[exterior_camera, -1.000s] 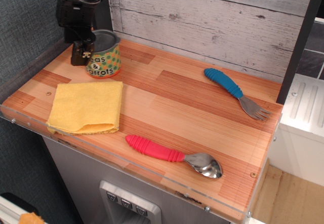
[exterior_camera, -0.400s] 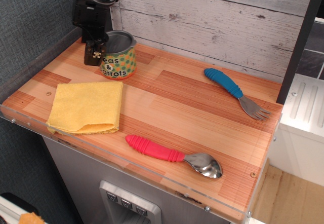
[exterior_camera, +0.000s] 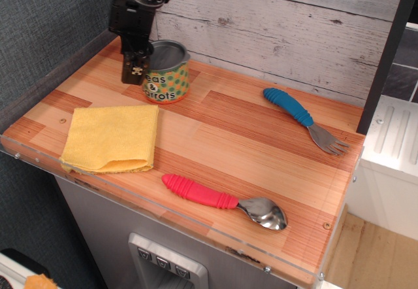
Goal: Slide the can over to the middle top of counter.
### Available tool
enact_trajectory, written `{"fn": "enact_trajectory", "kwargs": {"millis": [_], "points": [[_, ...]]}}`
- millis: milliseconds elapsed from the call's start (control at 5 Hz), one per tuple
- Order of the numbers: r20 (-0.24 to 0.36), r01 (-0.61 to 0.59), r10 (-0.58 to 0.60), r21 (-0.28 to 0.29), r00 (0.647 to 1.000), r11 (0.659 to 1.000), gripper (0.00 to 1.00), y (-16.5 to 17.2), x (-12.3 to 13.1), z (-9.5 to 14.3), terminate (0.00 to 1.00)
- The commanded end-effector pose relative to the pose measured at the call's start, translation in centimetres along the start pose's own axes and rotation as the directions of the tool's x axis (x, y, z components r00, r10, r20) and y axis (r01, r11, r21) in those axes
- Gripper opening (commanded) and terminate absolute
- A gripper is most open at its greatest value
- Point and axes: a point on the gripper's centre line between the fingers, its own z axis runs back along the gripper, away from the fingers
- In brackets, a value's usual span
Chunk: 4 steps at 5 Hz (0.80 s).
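Whitewashed plank wall behind a wood-strip counter [exterior_camera: 248, 145]. The gripper [exterior_camera: 138, 67] is down at the back-left, fingers against the can's left side; whether they clamp the can [exterior_camera: 164, 72] or just push it is hard to tell from this angle. Can sits immediately right of the gripper, upright, axis vertical, label facing front. Progress: partial, approx. a third; can is left of centre, needs more travel rightward along the back. Yellow cloth [exterior_camera: 112, 137] lies in front of the gripper; spoon [exterior_camera: 222, 201] and fork [exterior_camera: 304, 119] further right.

Single fixed view, mounted above and in front of the worktop [exterior_camera: 215, 138], angled down toward the plank wall [exterior_camera: 281, 27]. Mid-range framing covers the whole worktop and its front edge.
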Motion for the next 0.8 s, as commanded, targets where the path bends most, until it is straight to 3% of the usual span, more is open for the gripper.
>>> {"fn": "enact_trajectory", "kwargs": {"millis": [0, 600], "points": [[-0.025, 0.071, -0.073, -0.071, 0.997, 0.995, 1.0, 1.7, -2.7, 2.5, 0.0], [-0.007, 0.17, -0.172, -0.117, 0.985, 0.978, 1.0, 3.5, -4.2, 3.3, 0.0]]}}
